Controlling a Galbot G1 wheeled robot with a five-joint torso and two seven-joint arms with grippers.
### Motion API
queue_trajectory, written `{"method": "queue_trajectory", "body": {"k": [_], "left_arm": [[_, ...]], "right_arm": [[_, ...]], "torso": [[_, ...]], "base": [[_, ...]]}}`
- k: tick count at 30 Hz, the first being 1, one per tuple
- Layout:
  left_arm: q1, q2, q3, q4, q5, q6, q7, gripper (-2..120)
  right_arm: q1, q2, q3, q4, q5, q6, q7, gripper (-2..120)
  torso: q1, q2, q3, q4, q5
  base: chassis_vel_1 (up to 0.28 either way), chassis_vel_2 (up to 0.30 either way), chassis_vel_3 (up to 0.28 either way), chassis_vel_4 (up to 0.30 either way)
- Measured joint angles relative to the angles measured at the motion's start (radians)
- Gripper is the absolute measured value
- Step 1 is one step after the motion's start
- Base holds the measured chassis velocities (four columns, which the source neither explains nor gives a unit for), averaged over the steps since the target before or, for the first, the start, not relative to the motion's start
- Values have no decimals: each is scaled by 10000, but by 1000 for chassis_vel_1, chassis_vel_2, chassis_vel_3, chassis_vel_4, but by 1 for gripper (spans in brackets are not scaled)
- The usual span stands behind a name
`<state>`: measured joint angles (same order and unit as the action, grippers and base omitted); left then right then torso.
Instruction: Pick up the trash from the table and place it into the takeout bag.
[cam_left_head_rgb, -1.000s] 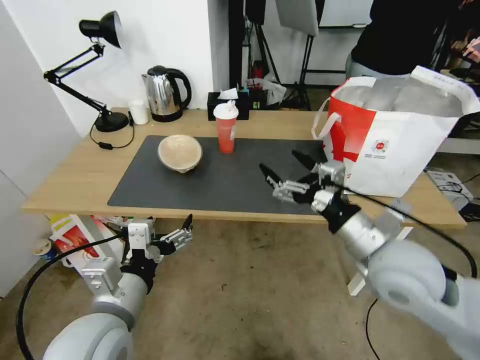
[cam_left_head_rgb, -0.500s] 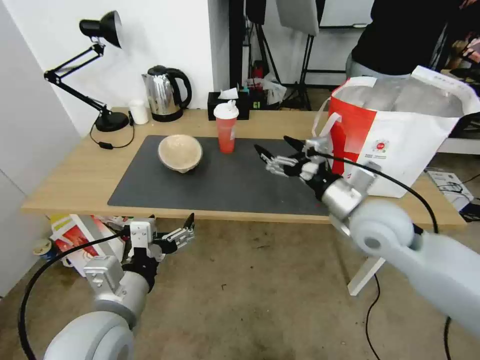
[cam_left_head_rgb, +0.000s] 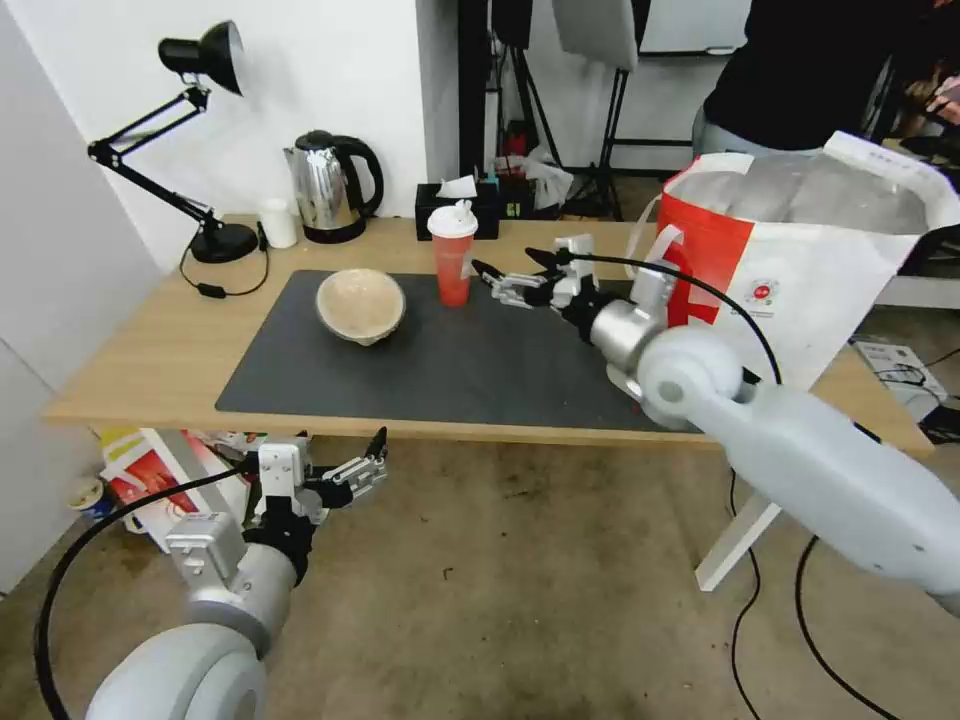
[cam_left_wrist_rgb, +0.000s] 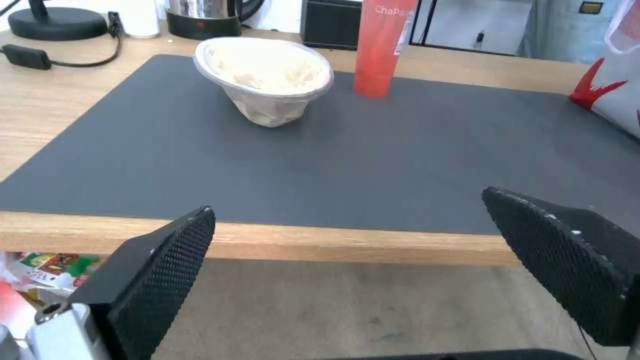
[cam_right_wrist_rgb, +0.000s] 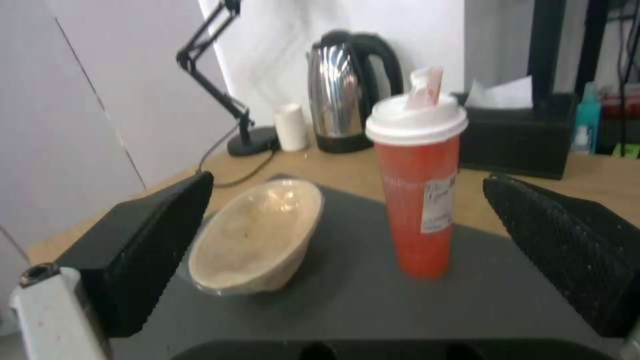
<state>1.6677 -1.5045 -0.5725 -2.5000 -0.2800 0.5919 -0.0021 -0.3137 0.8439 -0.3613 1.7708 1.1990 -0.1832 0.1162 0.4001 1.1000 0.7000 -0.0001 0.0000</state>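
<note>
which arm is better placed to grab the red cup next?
Right. The right gripper is open over the mat, level with the red cup and just beside it. The left gripper is in front of the table edge.

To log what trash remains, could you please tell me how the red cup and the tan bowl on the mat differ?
The cup is tall, narrow and red; the bowl is low, wide and tan. The cup stands upright, while the bowl sits tilted. The cup has a white lid; the bowl is open. Both rest on the grey mat, untouched.
</note>
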Motion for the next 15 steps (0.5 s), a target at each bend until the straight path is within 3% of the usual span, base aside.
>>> {"method": "queue_trajectory", "body": {"k": [15], "left_arm": [[-99,60,-11,0,-19,0,-5,100]], "right_arm": [[747,969,-737,-1165,-285,-426,-9,100]], "torso": [[-1,0,0,2,-1]], "base": [[0,0,0,0]]}}
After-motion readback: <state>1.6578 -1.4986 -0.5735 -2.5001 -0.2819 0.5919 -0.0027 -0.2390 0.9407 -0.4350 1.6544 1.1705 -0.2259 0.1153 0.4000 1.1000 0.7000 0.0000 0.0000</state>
